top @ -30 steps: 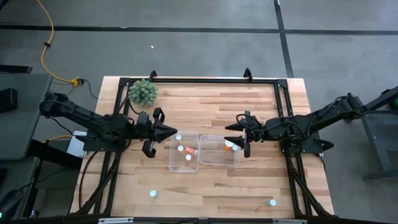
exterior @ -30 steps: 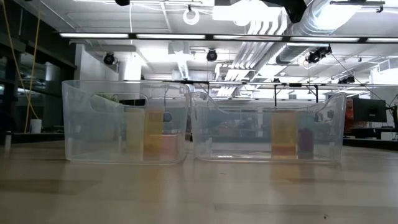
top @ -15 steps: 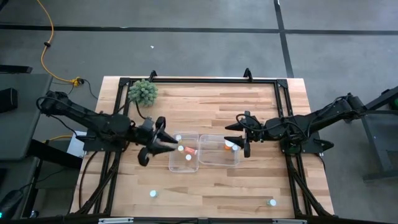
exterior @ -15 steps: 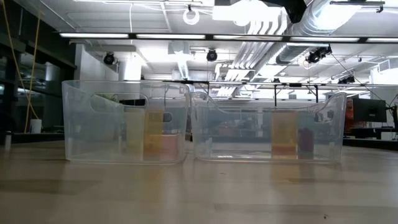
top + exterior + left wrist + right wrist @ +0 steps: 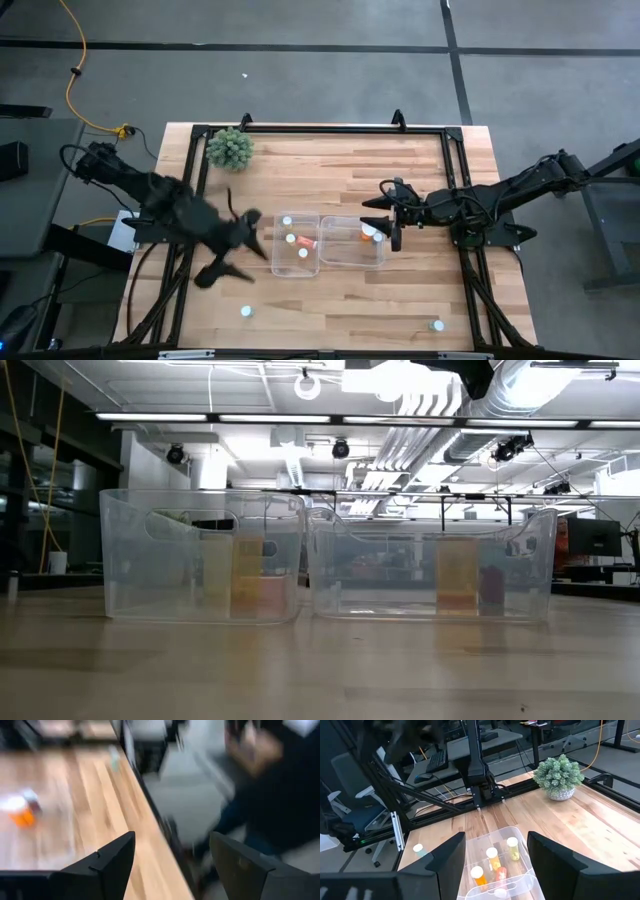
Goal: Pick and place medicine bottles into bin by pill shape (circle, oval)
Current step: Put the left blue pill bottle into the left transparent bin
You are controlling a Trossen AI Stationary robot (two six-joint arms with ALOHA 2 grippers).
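Now left gripper (image 5: 232, 262) beside left bin (image 5: 297, 244), jaws apart, empty

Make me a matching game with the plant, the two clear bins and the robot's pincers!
Things:
1. plant
2. left bin
3. right pincer
4. left pincer

Places or states:
a. hovers over the right bin, open
b. far left corner of the table
c. holds four bottles
d. open, empty, near the left bin's outer side

Pairs: 1-b, 2-c, 3-a, 4-d
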